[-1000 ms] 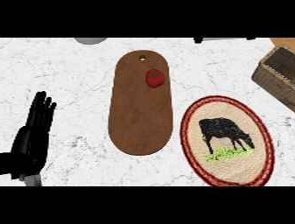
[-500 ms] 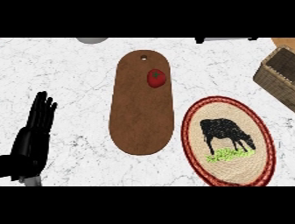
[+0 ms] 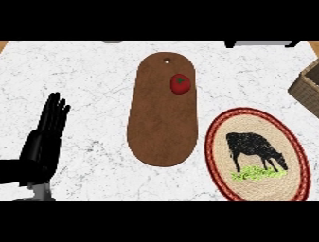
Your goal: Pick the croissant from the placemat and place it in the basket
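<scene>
Croissant: you will not find it in the head view. The oval placemat [image 3: 256, 124], woven, red-rimmed and printed with a black cow on grass, lies at the near right of the marble counter [image 3: 85, 71], and nothing rests on it. So I cannot tell you which way the croissant points or how its long axis runs; assume neither. The mat's own long axis runs near to far, leaning a little left at its far end.

The basket [image 3: 310, 93], brown wicker, sits at the far right, cut by the view's edge and apart from the mat. Too little of its inside shows to tell what it holds.

Just left of the mat lies a long brown cutting board [image 3: 162, 127], with a small red fruit [image 3: 180, 83], green-topped, near its far end. Neither belongs to your task.

The robot's left hand [image 3: 43, 137] rests at the near left of the counter, well apart from the mat, fingers straight and pointing far, thumb out to the left, holding nothing. The right hand is out of view.

My judgement: the pick has not begun, and the step in hand is finding the croissant. Your next move calls for locating it before any reach. Should it turn up near the mat, the right side lies closer to both mat and basket. Read its long axis first, then close across the short one.
</scene>
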Tool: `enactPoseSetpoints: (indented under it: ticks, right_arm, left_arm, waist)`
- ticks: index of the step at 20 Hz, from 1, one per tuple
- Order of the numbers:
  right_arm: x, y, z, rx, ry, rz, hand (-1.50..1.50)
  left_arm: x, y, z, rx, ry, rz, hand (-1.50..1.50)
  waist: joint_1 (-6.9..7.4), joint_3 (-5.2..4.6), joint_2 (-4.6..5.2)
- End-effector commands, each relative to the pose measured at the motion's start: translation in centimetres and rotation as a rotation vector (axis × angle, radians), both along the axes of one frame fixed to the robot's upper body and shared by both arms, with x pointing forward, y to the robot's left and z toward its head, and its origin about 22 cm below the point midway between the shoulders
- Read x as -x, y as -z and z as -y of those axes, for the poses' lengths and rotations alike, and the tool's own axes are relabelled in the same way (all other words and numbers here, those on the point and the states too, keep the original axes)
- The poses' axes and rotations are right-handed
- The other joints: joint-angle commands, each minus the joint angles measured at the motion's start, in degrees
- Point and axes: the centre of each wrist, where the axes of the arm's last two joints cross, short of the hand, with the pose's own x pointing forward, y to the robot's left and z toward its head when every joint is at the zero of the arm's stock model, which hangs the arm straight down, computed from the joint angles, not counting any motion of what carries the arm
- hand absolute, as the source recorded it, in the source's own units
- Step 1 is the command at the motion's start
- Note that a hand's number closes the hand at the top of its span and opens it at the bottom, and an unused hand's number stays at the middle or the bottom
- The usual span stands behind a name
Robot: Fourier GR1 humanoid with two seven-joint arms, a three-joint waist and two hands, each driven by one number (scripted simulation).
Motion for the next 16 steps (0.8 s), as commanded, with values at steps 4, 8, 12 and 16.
enactPoseSetpoints:
  ticks: [4, 8, 12, 16]
  right_arm:
    - [-2.0, -0.7, 2.8, -0.062, -0.037, -0.042, 1.5]
    - [-3.1, 0.6, 4.8, -0.07, 0.013, -0.033, 1.5]
    - [-5.4, -1.3, 5.4, -0.02, 0.043, -0.013, 1.5]
    - [-7.3, 1.6, 4.8, 0.013, 0.036, -0.031, 1.5]
  left_arm:
    - [-0.1, 0.5, 1.3, 0.002, 0.037, 0.016, 0.0]
    - [-0.6, -0.9, 1.5, 0.006, 0.022, 0.02, 0.0]
    - [-2.0, 0.1, 2.5, 0.011, 0.044, 0.0, 0.0]
    - [-0.9, 0.6, 2.7, 0.013, 0.048, 0.008, 0.0]
  waist:
    - [1.45, 0.08, 0.26]
    - [2.07, 0.14, 0.34]
    - [2.72, 0.15, 0.7]
    - [2.75, 0.12, 0.58]
